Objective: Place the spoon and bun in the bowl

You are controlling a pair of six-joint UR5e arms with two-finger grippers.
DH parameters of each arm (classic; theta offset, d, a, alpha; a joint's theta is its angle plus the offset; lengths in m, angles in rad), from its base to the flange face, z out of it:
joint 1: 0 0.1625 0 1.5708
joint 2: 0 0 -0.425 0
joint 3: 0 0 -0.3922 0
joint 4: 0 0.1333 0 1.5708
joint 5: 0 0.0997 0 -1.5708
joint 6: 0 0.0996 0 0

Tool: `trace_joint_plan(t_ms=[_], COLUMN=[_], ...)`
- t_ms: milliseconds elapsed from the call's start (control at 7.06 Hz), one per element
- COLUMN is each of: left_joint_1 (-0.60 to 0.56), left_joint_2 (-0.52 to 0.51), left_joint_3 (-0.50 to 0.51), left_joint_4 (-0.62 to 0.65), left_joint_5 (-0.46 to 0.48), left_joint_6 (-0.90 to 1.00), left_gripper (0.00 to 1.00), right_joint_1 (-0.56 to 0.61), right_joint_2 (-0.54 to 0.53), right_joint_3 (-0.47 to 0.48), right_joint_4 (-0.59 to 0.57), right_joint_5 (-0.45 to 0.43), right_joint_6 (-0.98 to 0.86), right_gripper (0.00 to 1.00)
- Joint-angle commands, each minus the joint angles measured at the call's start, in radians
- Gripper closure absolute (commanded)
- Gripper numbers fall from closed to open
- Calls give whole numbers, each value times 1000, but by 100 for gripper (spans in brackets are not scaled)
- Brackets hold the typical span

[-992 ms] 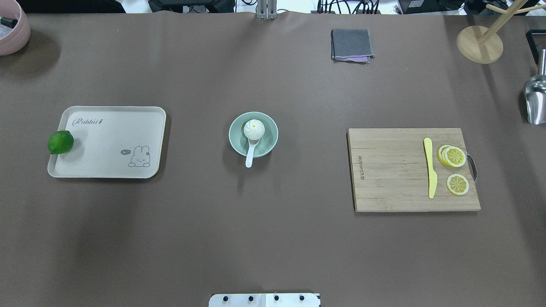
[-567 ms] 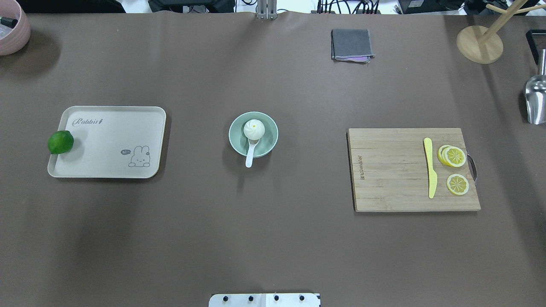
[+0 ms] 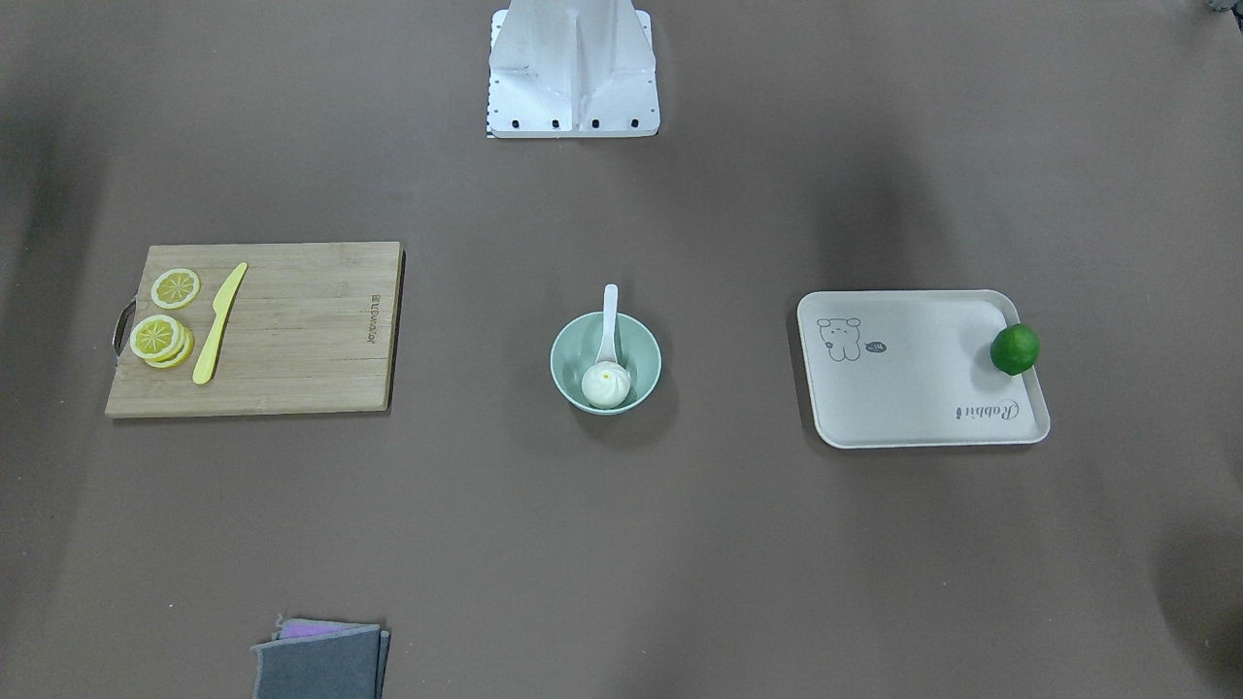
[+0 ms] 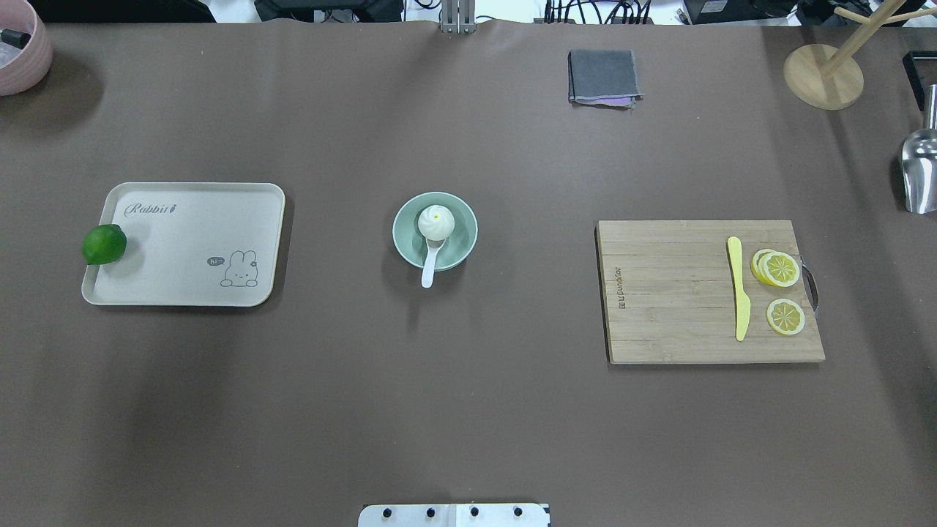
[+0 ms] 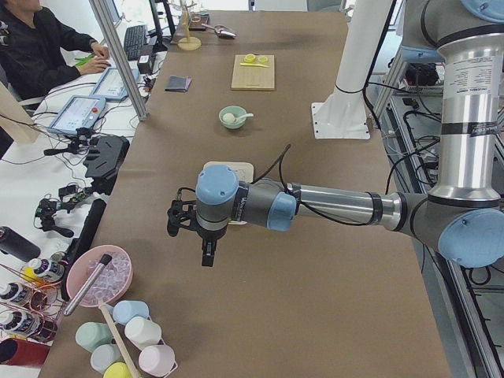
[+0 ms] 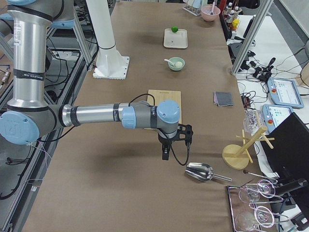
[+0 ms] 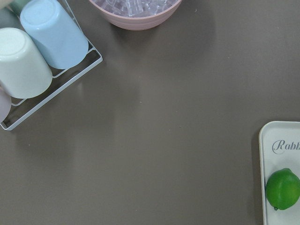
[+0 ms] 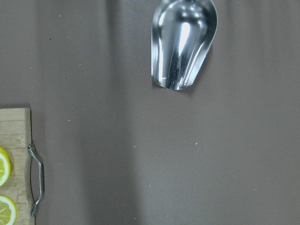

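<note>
The pale mint-green bowl (image 4: 400, 233) stands at the table's middle; it also shows in the front-facing view (image 3: 563, 366). The white bun (image 4: 435, 221) sits inside the bowl. The white spoon (image 4: 429, 268) rests with its scoop in the bowl beside the bun and its handle over the rim toward the robot. Both grippers are far from the bowl. The left gripper (image 5: 206, 257) hangs over the table's left end and the right gripper (image 6: 165, 154) over the right end. They show only in side views, so I cannot tell whether they are open or shut.
A beige tray (image 4: 190, 249) with a green lime (image 4: 103, 244) lies left of the bowl. A wooden cutting board (image 4: 673, 293) with a yellow knife (image 4: 739, 287) and lemon slices (image 4: 780, 268) lies right. A grey cloth (image 4: 602, 76), metal scoop (image 4: 919, 172), wooden stand (image 4: 823, 75) and pink bowl (image 4: 22, 58) line the edges.
</note>
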State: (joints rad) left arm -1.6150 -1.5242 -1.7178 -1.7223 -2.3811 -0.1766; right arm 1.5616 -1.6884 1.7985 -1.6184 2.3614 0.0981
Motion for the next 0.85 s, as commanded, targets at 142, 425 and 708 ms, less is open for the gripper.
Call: trace_joint_plan(t_ms=[142, 425, 708], left_joint_1=[0, -2, -2], left_joint_2=[-1, 2, 19], left_joint_3=[-8, -6, -11], left_joint_4=[0, 1, 0], left_joint_5=[48, 49, 45], left_joint_6=[-4, -4, -4], left_gripper=[2, 2, 2], right_joint_1=[0, 0, 0], right_joint_2=[-2, -2, -2], right_joint_3=[-1, -11, -13], right_joint_4=[2, 5, 6], right_joint_5=[7, 3, 3], right_joint_6=[0, 0, 0], right_gripper=[0, 0, 0])
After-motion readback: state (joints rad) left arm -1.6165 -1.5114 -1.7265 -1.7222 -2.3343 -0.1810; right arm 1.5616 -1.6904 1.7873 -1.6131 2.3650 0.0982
